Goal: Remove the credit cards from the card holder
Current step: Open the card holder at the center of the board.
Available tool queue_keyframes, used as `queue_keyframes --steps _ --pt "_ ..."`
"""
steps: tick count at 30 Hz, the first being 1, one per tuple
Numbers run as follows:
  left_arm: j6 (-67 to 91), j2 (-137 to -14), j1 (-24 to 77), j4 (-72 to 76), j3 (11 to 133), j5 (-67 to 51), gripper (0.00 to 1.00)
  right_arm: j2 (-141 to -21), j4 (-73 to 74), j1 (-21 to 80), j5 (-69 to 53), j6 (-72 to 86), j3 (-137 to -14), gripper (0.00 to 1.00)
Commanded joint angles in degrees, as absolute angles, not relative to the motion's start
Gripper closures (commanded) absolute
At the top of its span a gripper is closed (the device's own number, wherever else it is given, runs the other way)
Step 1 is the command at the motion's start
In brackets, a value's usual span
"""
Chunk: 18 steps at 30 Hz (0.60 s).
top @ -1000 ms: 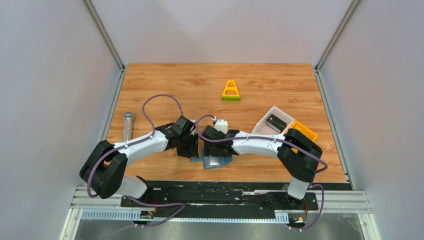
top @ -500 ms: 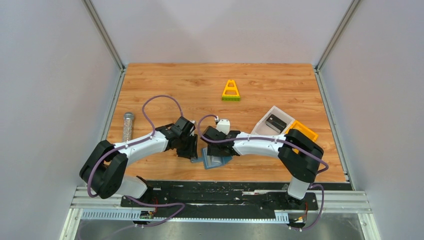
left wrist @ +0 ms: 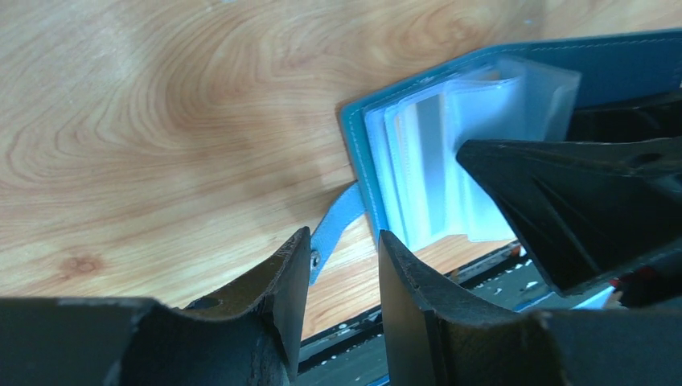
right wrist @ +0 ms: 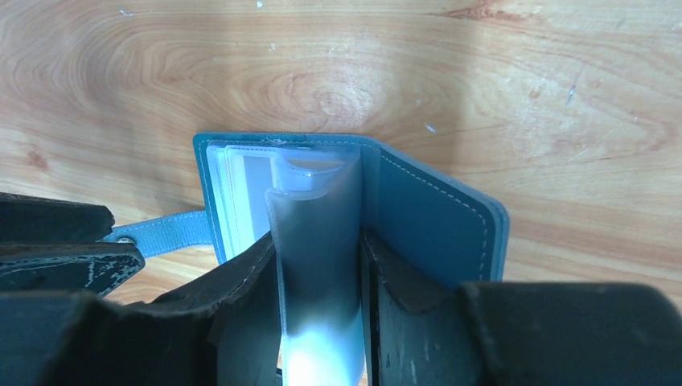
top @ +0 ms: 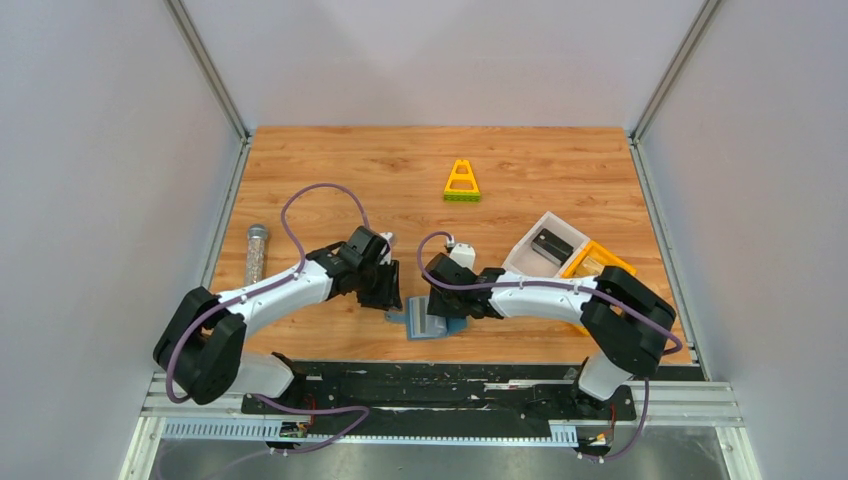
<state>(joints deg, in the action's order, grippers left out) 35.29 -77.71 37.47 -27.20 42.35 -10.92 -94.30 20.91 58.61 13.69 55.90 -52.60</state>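
Your right gripper (right wrist: 318, 241) is closing on the clear plastic sleeve (right wrist: 318, 205) of the slate-blue bifold card holder (right wrist: 426, 217); left gripper (left wrist: 343, 236) waits, fingers apart, astride its tab (left wrist: 336, 223). Nothing out yet.

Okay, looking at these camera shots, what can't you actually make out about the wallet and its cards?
- Top view: the right gripper covers part of the wallet.
- Right wrist view: the clear sleeve is frosted and glary, so cards inside cannot be seen. The bottom edge cuts off its lower end.
- Right wrist view: it is unclear whether the right gripper clamps the sleeve or only flanks it.
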Motion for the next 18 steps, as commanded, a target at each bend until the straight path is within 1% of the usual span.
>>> queue_keyframes --steps 1,5,8,10,18 --pt "36.0 -76.1 37.4 -25.2 45.2 -12.8 0.55 -90.2 14.4 57.2 9.7 57.3 -49.8 0.64" --pt "34.9 -77.1 37.4 -27.7 45.7 -11.4 0.54 -88.9 14.1 56.1 9.9 57.5 -47.8 0.66" --pt "34.2 -76.7 37.4 -28.1 44.1 -10.9 0.49 -87.9 13.3 55.3 9.3 57.6 -46.1 0.66" --pt "34.0 -76.8 37.4 -27.9 43.2 -10.9 0.47 -87.3 13.0 55.1 9.3 57.6 -45.4 0.66" --pt "34.3 -78.9 37.4 -24.2 41.9 -12.8 0.47 -86.9 12.8 54.8 9.0 57.5 -44.9 0.66"
